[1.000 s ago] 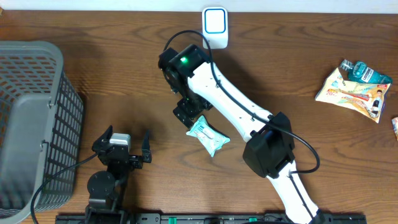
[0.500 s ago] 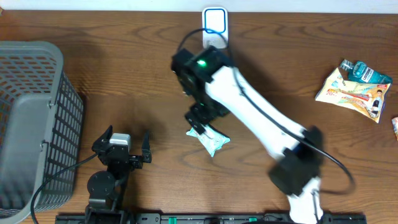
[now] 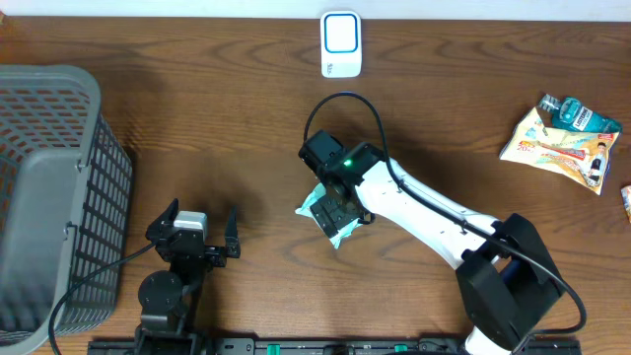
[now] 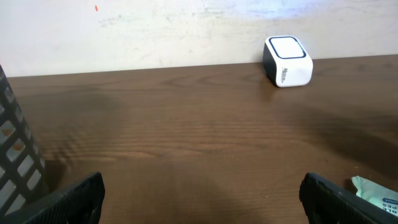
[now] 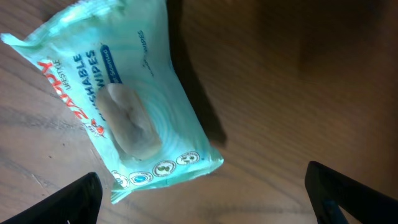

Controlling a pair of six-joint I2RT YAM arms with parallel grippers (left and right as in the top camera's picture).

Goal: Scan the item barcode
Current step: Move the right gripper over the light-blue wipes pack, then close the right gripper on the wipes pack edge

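Near the middle of the counter (image 3: 197,118), at six o'clock from the white scanner (image 3: 341,43), the wipes pack (image 3: 335,229) lies flat. Overhead, my right arm covers half of it. The right wrist camera shows its label side, small print too blurred to read, and my right fingers (image 5: 68,199) spread wide, gripping nothing. My left fingers (image 4: 71,199), at eight o'clock, are spread and empty; their view clips the pack's corner.

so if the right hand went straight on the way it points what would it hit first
Probably the pack of wipes, lying flat just beneath the open right hand. It sits off to one side, so one finger may reach bare table first; depth is unclear.
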